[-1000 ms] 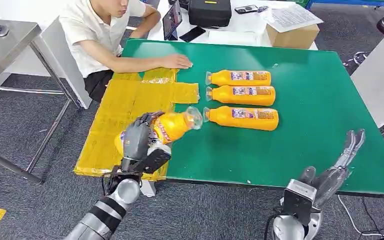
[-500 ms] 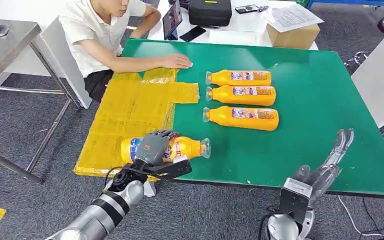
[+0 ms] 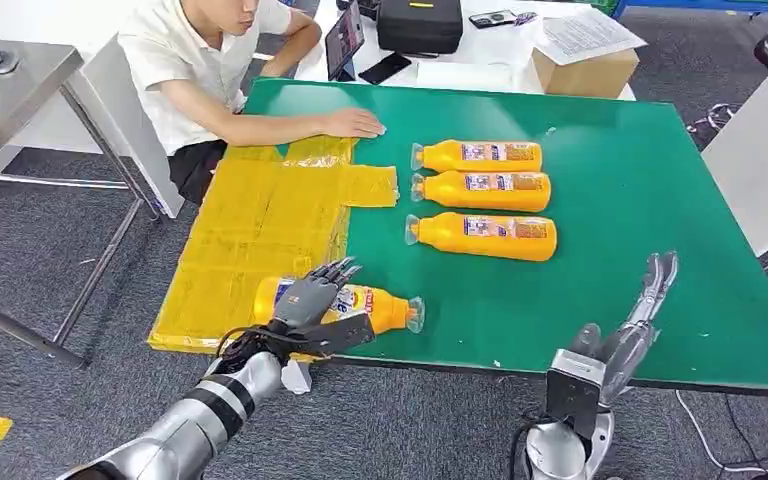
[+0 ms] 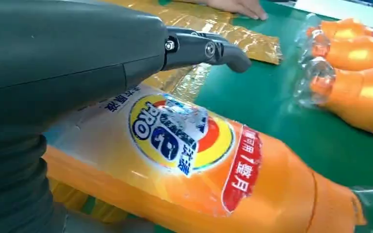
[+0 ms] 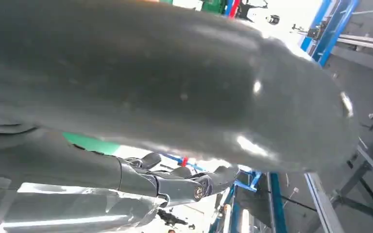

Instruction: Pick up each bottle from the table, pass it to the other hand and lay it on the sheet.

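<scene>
Now left robot hand [image 3: 312, 300] loosely over lying bottle [image 3: 380, 308], right robot hand [image 3: 632, 325] spread, empty

On the table [image 3: 610, 200], the sheet [image 3: 250, 225] covers the left edge. One bottle [image 3: 360, 305] lies at its near right corner; three bottles [image 3: 485, 190] lie side by side farther right.

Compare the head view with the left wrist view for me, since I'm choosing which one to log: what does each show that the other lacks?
Head view alone: the right hand open above the table, the whole sheet and the seated person.
Left wrist view alone: the nearest bottle's label close up.
Both: the left hand on that bottle at the sheet's edge, and three lying bottles near it.
</scene>
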Tool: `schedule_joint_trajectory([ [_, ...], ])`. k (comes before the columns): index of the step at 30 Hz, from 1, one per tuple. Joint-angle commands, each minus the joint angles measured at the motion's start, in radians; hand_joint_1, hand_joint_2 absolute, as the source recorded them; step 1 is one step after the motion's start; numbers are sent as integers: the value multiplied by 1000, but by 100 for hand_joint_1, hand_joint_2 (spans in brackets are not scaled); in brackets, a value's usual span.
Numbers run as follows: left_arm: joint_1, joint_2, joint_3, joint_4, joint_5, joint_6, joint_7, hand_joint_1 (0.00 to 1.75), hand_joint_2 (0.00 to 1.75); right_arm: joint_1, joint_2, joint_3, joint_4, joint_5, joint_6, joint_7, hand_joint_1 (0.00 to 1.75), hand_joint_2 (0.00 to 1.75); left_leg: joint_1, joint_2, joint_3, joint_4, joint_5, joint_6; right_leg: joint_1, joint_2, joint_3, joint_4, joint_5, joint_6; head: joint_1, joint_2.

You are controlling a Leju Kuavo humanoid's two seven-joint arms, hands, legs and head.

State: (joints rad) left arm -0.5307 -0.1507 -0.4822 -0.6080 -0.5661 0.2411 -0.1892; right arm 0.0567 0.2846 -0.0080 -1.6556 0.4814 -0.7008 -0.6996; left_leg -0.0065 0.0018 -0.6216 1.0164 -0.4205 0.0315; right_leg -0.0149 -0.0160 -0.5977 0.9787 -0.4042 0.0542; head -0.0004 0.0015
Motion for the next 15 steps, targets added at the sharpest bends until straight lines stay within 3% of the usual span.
schedule_joint_trajectory([
  [1, -30, -1, 20, 132, -1, -5, 11, 7, 175, -41, -28, 10, 88, -4, 3, 1, 0, 0, 1, 2, 4, -1, -1, -1, 1, 3, 3, -1, 0, -1, 0, 0],
  [8, -31, -7, 31, 142, 9, -35, -14, 10, 175, -46, -30, 4, 101, 1, 3, 1, 0, 0, 1, 3, 7, -1, -1, -2, 1, 4, 6, -2, 0, -2, 0, 0],
  [12, -3, -21, 63, 84, 63, -83, -105, 14, 175, -38, -34, -3, 95, -5, 3, 1, 0, 0, 1, 2, 8, -2, -1, -2, 1, 3, 7, -2, 0, -2, 0, 0],
  [15, 61, -34, 77, -67, 135, -145, -184, 0, 175, -22, -33, -10, 74, -4, 3, 1, 0, 0, 1, 1, 9, -2, -1, -2, 1, 2, 8, -2, 0, -2, 0, 0],
])
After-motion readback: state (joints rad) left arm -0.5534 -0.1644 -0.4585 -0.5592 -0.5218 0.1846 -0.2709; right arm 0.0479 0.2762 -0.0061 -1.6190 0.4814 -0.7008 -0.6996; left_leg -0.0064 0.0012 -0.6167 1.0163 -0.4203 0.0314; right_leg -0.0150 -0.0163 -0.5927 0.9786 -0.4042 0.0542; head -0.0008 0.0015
